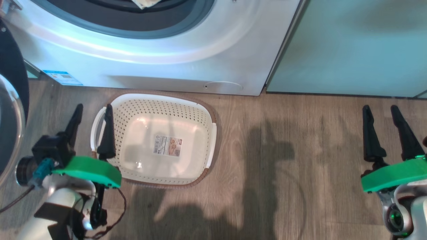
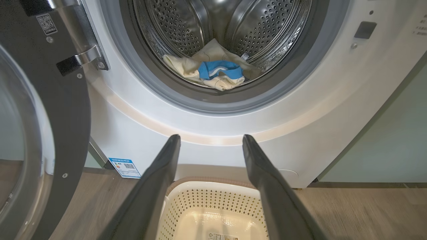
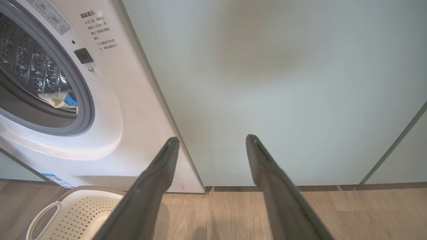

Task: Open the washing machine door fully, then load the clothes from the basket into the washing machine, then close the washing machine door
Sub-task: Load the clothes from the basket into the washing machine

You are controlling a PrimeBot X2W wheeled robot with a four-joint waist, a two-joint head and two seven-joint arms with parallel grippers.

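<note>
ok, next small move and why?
Probably swing the left gripper left toward the washing machine door to start pushing it shut: the basket is empty, the clothes lie in the drum, and the door stands open beside that open gripper.

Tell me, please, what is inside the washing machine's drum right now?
Pale yellow clothes with a blue patch lie bunched at the bottom of the steel drum. The drum floor beneath them is covered.

home laundry corner: washing machine, cabinet panels, wood floor
</note>
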